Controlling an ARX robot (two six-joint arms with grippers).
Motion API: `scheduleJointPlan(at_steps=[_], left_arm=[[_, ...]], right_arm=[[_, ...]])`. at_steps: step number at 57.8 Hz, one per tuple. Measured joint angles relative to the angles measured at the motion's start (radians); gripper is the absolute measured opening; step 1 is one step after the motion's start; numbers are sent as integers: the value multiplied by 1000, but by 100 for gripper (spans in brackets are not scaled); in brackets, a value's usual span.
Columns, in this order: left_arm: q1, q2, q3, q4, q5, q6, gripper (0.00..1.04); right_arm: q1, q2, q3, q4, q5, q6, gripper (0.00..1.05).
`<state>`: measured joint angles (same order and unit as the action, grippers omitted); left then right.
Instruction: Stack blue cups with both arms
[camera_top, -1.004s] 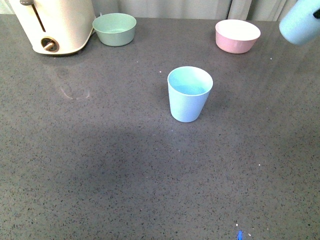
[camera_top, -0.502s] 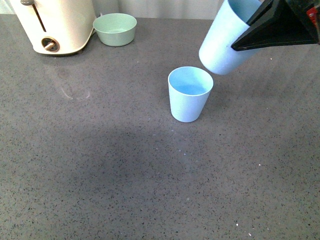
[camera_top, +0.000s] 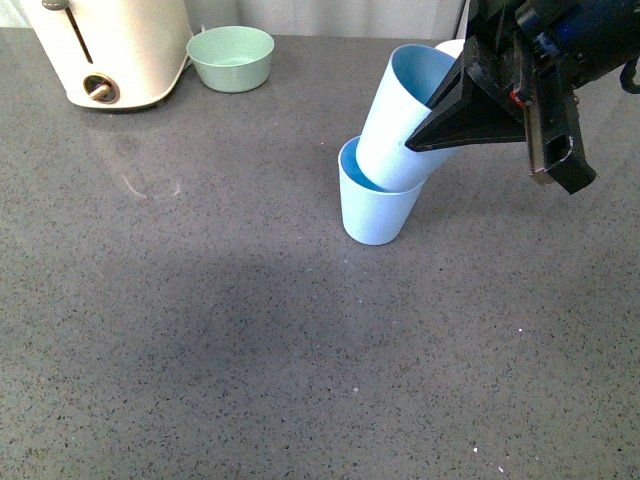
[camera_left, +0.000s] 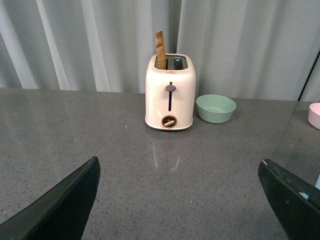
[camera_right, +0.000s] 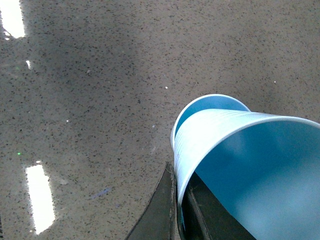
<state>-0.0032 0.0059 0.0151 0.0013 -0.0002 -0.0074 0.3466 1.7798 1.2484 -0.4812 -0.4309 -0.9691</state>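
Slantwise, the tilted blue cup (camera_top: 400, 115) leaned with its base dipped into the upright blue cup (camera_top: 375, 212) standing mid-worktop (camera_top: 200, 330), the right arm's jaws clenched on the tilted one's rim. The left arm's jaws gaped released, facing a toaster (camera_left: 170, 92) and green bowl (camera_left: 216, 108).

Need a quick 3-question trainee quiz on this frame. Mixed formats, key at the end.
1. True or false: the held blue cup sits upright, fully nested in the standing blue cup.
2. Which side's gripper holds it? A) left B) right C) neither
3. Are the jaws of the left gripper open or shut?

Key:
1. False. It is tilted, with only its base entering the mouth.
2. B, the right gripper.
3. Open, with nothing between them.
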Motion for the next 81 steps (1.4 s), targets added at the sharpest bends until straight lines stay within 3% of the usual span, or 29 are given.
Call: scheduleJointPlan(at_steps=[30,55,62,73,76,81], left_arm=[[0,0,0,0,0,0,96],[0,0,0,0,0,0,96],[0,0,0,0,0,0,96],[0,0,0,0,0,0,96],[0,0,0,0,0,0,96],[0,0,0,0,0,0,96]], right_arm=[[6,55,38,5,28,26,3],[-21,49,48,83,5,98,68],[-70,-64,-19,175,-83,174,96],[-180,-430,-294,482,-150,423,96],[-209,-539,-382,558,-129,512,96],[-230,-694,-520,639,5,567,96]])
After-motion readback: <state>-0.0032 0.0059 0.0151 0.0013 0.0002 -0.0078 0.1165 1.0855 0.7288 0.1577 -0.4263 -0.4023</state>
